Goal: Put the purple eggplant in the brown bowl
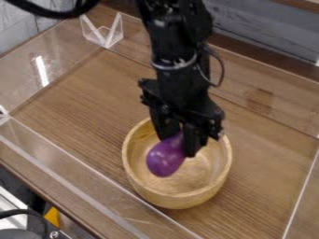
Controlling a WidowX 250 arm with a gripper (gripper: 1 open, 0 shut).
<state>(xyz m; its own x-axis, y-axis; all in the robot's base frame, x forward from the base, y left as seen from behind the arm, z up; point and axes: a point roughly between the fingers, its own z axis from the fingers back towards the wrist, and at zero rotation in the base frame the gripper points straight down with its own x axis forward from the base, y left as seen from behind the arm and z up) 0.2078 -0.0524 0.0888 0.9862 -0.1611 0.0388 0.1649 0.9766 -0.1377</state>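
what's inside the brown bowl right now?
The purple eggplant, gripped by the gripper, hangs within the brown bowl. Bare wood shows around it; the part of the floor behind eggplant and gripper is covered.

The purple eggplant (163, 158), small, glossy and rounded at its fat lower end, hung nearly upright inside the mouth of the brown bowl (214, 183), its upper part hidden. The bowl, a large round light-brown wooden one with a thick rim and visible grain, sat upright on the wooden surface.
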